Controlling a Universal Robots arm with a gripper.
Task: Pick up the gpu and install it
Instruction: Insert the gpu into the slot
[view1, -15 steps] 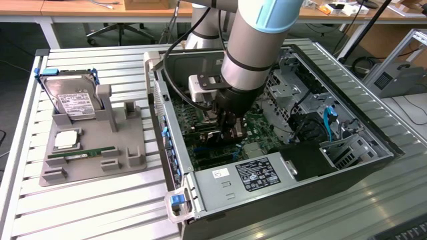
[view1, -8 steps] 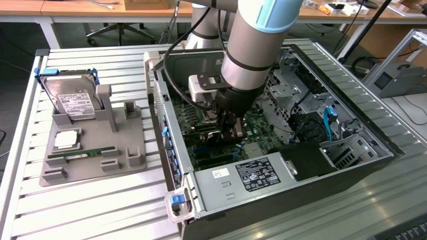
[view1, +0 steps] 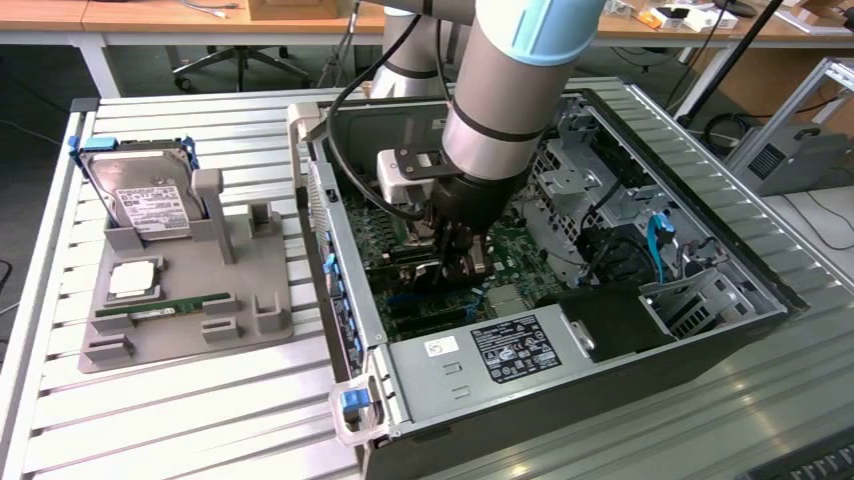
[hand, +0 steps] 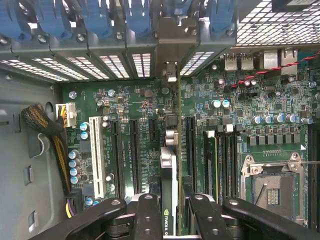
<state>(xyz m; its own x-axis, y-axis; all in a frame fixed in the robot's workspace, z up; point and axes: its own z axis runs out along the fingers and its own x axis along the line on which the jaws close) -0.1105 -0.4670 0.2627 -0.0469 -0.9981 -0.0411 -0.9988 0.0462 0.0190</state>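
The gpu (hand: 172, 150) stands edge-on over the green motherboard (hand: 135, 100) inside the open computer case (view1: 694, 330). Its silver bracket end (hand: 170, 72) reaches the rear slot openings. My gripper (hand: 172, 202) is shut on the card's upper edge, one black finger (hand: 147, 215) on each side. The card runs between two long black slots (hand: 134, 155); whether it sits in a slot I cannot tell. In the exterior view the gripper (view1: 461, 258) is lowered deep into the case over the board, and the gpu (view1: 451, 278) shows just below it.
A grey holder tray (view1: 187, 290) on the exterior view's left carries a hard drive (view1: 140, 195), a memory stick (view1: 160, 308) and a square chip (view1: 134, 280). The power supply (view1: 494, 360) fills the case's near end. The CPU socket (hand: 272, 185) and blue slot clips (hand: 100, 20) surround the card.
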